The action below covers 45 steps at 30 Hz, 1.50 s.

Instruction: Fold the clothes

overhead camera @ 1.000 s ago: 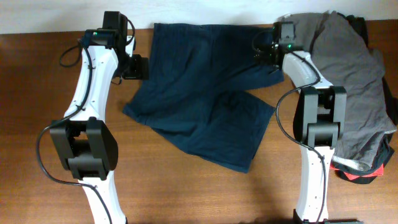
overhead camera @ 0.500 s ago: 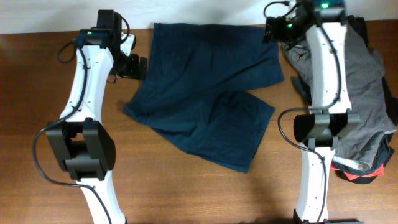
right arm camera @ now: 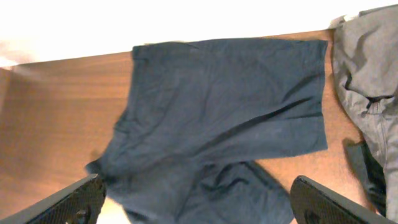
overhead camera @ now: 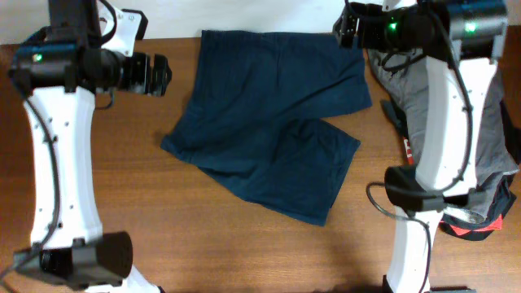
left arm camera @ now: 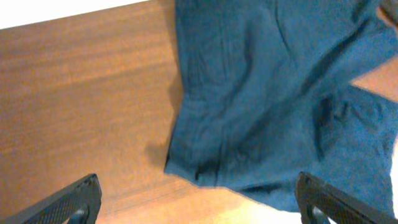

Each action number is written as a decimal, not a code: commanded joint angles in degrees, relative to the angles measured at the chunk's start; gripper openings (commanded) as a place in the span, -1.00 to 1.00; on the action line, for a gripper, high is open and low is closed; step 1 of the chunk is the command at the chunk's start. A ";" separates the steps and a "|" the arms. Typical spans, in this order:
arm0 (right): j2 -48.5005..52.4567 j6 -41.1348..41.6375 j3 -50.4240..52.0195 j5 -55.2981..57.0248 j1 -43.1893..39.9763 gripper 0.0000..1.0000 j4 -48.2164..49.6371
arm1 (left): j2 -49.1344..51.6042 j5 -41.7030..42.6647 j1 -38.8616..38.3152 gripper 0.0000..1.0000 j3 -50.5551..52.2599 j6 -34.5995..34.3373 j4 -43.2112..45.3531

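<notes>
Dark blue shorts (overhead camera: 269,122) lie spread on the wooden table, waistband toward the left, the two legs spread apart toward the right. My left gripper (overhead camera: 155,75) is raised high to the left of the shorts, open and empty. In the left wrist view the shorts (left arm camera: 267,93) lie far below its wide-apart fingertips (left arm camera: 74,202). My right gripper (overhead camera: 346,28) is raised above the shorts' back right corner, open and empty. The right wrist view shows nearly the whole shorts (right arm camera: 217,124) far below that gripper (right arm camera: 199,202).
A pile of grey garments (overhead camera: 472,106) lies at the right of the table, with a black piece and a red item (overhead camera: 472,230) at its front end. The pile also shows in the right wrist view (right arm camera: 367,74). The table's back edge meets a white wall.
Both arms have lifted up and away from the shorts' back corners, the left one swinging left. The shorts lie as before.
</notes>
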<state>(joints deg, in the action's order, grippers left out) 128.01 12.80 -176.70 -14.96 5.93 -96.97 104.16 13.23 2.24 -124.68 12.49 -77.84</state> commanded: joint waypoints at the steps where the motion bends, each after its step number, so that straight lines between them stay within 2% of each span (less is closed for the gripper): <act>1: -10.21 1.25 6.36 0.94 1.97 0.98 -0.37 | -0.70 0.90 -0.04 0.98 -0.42 2.78 -3.34; 7: -26.45 5.90 30.71 11.32 3.85 0.97 -0.37 | -0.57 -5.70 -0.02 0.98 0.31 2.14 -7.08; 13: -33.68 8.35 53.00 12.22 1.92 0.98 -0.35 | 1.40 -8.96 0.07 0.98 3.43 2.27 -2.69; 15: -33.79 8.33 58.42 12.22 1.81 0.97 -0.28 | 3.21 -7.43 0.07 0.98 5.44 4.68 0.20; 19: -33.79 8.33 69.24 12.22 1.81 0.98 2.64 | 9.20 -2.12 0.09 0.98 7.82 15.21 3.26; 27: -33.79 8.35 88.46 4.17 1.81 0.98 17.00 | 22.58 -0.52 0.15 0.98 7.80 22.10 4.07; 33: -33.79 8.35 97.77 0.31 1.81 0.98 23.80 | 27.50 -0.55 0.33 0.95 7.80 24.79 2.05; 36: -33.79 8.72 100.30 0.11 1.84 0.98 25.24 | 29.11 -0.57 0.66 0.88 7.80 24.92 2.51; 40: -33.79 9.05 103.19 -1.64 1.97 0.98 27.19 | 30.84 -0.59 1.38 0.64 7.82 24.90 2.01; 43: -33.79 10.21 105.44 -2.49 1.97 0.98 28.04 | 31.50 -0.55 1.84 0.59 8.02 24.87 1.11; 45: -33.79 10.23 106.09 -2.69 1.97 0.99 27.98 | 31.71 -0.48 1.84 0.41 8.04 24.85 -0.07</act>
<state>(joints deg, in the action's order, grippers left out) 94.94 21.78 -71.85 -16.01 8.01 -69.06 134.91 11.68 3.66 -116.77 36.21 -76.88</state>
